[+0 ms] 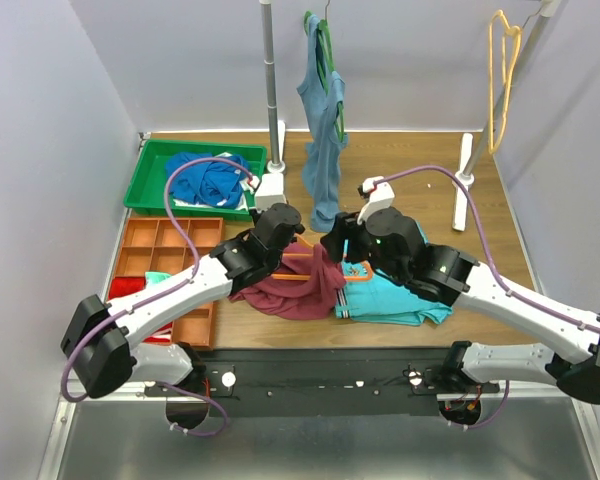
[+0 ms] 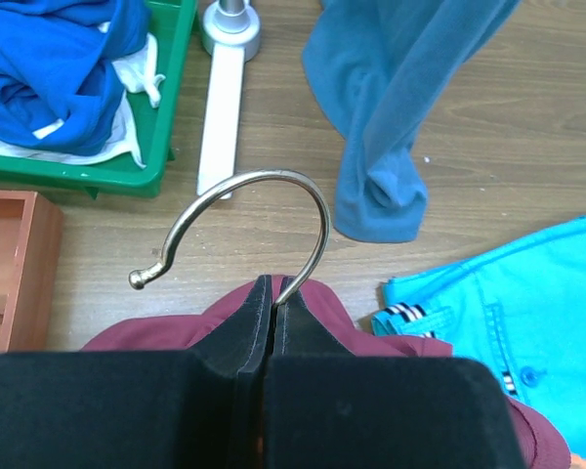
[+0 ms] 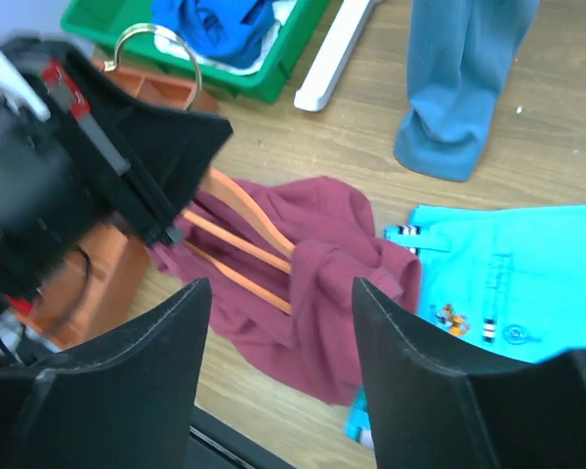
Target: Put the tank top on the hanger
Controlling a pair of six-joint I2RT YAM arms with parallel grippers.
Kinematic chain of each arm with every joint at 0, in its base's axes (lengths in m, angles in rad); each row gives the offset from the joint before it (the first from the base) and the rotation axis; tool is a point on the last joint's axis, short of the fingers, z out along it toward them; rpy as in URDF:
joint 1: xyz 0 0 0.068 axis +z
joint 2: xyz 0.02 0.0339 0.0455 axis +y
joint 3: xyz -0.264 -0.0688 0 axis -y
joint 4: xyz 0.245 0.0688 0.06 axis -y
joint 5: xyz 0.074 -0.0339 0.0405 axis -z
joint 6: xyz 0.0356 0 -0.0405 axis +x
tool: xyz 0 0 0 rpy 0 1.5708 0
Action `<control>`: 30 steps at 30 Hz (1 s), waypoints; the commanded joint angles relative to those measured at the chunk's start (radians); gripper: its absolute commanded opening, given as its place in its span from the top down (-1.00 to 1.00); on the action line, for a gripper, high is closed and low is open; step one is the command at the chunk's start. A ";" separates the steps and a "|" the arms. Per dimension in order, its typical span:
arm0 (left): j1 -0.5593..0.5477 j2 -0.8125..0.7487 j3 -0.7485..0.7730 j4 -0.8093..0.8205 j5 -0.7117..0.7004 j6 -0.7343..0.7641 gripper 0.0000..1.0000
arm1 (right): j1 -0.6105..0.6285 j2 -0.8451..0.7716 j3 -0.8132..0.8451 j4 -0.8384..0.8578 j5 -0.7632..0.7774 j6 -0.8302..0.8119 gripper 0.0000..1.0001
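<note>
Tank top [image 1: 290, 290]: heaped on the counter [image 1: 420, 160] just left of the turquoise garment [image 1: 395, 300], partly draped over the hanger [image 3: 244, 205]. Left jaws clamped on the hanger's hook; right jaws spread open above the cloth, holding nothing. Mid-threading, probably. Next: regrip a strap, draw it over a hanger shoulder.

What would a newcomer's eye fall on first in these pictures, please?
The maroon tank top lies heaped in the middle, with the orange hanger partly inside it. The left gripper is shut on the hanger's metal hook, while the right gripper hangs open just above the fabric. A grey-blue top hangs at the back.
</note>
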 commanded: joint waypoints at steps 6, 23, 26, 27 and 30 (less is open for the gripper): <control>-0.017 -0.128 0.034 -0.025 0.108 0.060 1.00 | 0.004 -0.073 -0.105 0.005 -0.197 -0.228 -0.61; -0.077 -0.220 0.126 -0.091 0.179 0.176 1.00 | 0.002 -0.096 -0.064 -0.083 -0.407 -0.311 0.10; -0.084 -0.230 0.143 -0.091 0.189 0.184 1.00 | 0.004 -0.111 -0.067 -0.097 -0.465 -0.306 0.13; -0.091 -0.230 0.146 -0.092 0.188 0.185 1.00 | 0.004 -0.116 -0.068 -0.098 -0.477 -0.305 0.13; -0.092 -0.228 0.157 -0.089 0.192 0.190 1.00 | 0.002 -0.135 -0.079 -0.100 -0.488 -0.305 0.12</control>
